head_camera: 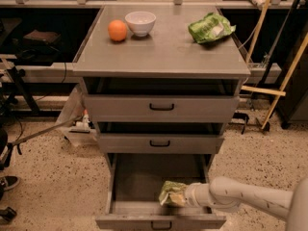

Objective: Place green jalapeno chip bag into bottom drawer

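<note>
A speckled floor (pixel 53 186) fills the lower part of the camera view. On it stands a grey metal cabinet (pixel 91 124) with three drawers, all pulled out to different degrees. Its flat tabletop (pixel 163 52) takes up the upper middle of the view.

The bottom drawer (pixel 139 177), the deepest, is open the farthest, and its grey floor is exposed. The small black handle (pixel 161 224) on its front sits at six o'clock in the view. The middle drawer (pixel 160 143) and the top drawer (pixel 161 108) stick out only a little, each with a dark handle at its centre.

The robot's pale arm (pixel 250 198) comes in from about four o'clock and reaches over the right wall of the bottom drawer. The hand (pixel 185 196) is inside that drawer, near its front right corner. It is closed on the green jalapeno chip bag (pixel 171 192), with its tip buried in the crumpled foil. The bag is bunched up and upright at the hand's nine o'clock, low in the drawer and close behind the front panel. I cannot tell whether it touches the drawer floor.

On the tabletop, a brighter green bag (pixel 210 28) lies toward one o'clock, near the right edge. A white bowl (pixel 140 22) sits toward eleven o'clock. An orange (pixel 117 31) is just beside the bowl, at its eight o'clock.

Wooden poles (pixel 284 76) lean against the background at about three o'clock, close beside the cabinet.
</note>
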